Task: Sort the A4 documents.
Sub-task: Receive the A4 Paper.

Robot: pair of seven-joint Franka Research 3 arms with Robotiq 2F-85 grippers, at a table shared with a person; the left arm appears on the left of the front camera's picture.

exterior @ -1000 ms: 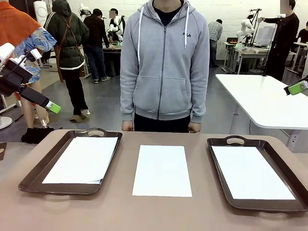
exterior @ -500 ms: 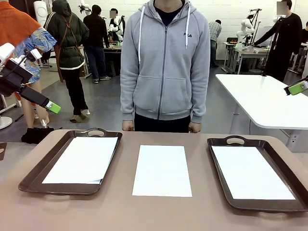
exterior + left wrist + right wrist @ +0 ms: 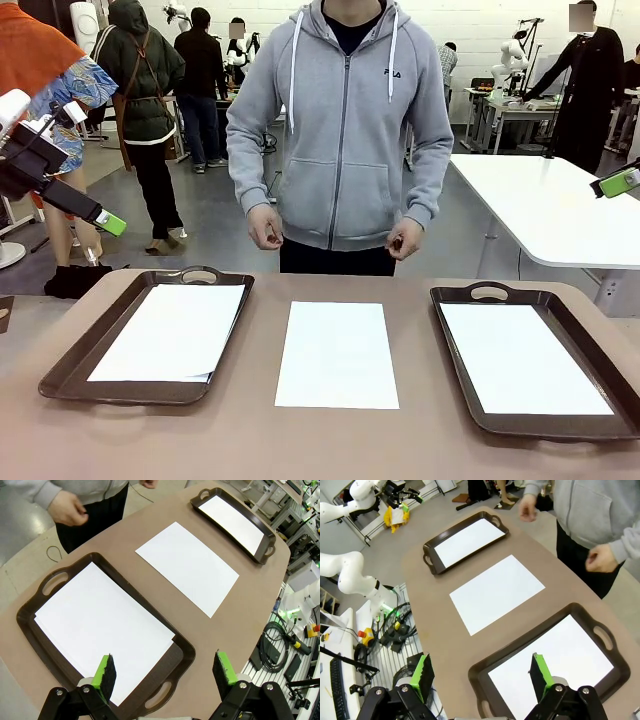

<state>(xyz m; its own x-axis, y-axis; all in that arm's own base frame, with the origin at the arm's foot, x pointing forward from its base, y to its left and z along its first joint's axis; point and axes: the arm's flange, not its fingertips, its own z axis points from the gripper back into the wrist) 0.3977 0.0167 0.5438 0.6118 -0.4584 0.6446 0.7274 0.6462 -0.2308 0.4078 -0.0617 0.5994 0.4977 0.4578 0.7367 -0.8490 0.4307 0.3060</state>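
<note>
A loose white A4 document (image 3: 337,353) lies flat on the brown table between two dark brown trays. More white sheets (image 3: 172,331) lie stacked in the left tray (image 3: 60,372), and a white sheet (image 3: 522,358) lies in the right tray (image 3: 456,298). My left gripper (image 3: 105,222) hangs open, high off the table's left edge; its wrist view looks down past green pads (image 3: 105,672) at the left tray's paper (image 3: 95,625) and the middle sheet (image 3: 187,566). My right gripper (image 3: 620,182) stays high at the right edge, open over the right tray's sheet (image 3: 555,662).
A person in a grey hoodie (image 3: 340,130) stands at the far side, both hands (image 3: 265,226) raised at waist height above the table edge. A white table (image 3: 560,215) stands behind at right. Cables and equipment (image 3: 280,645) lie beside the table.
The person has lifted both hands from the table's far edge to waist height, elbows bent. Both arms and all sheets have stayed put.
</note>
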